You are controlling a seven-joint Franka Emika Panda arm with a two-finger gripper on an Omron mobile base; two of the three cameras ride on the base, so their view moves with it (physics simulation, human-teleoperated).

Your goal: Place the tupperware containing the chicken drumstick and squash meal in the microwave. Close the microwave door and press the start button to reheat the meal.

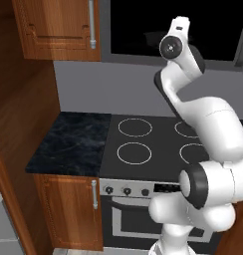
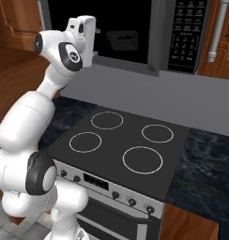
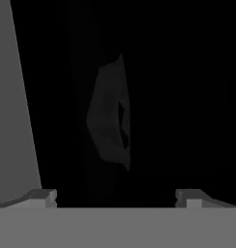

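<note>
Reaching up toward the microwave (image 2: pixel 135 33) above the cooktop (image 2: pixel 121 145), the white arm holds its end effector (image 3: pixel 115 196) at the dark closed door, fingers spread wide and gripping nothing. Inside the cavity sits the tupperware (image 2: pixel 122 40), a dark grey shallow tray seen dimly in the hand view, standing apart from the fingertips; its contents are too dark to make out. Right of the cavity is the microwave's button panel (image 2: pixel 187 33), and black stone worktop (image 1: pixel 71 142) lies left of the cooktop.
</note>
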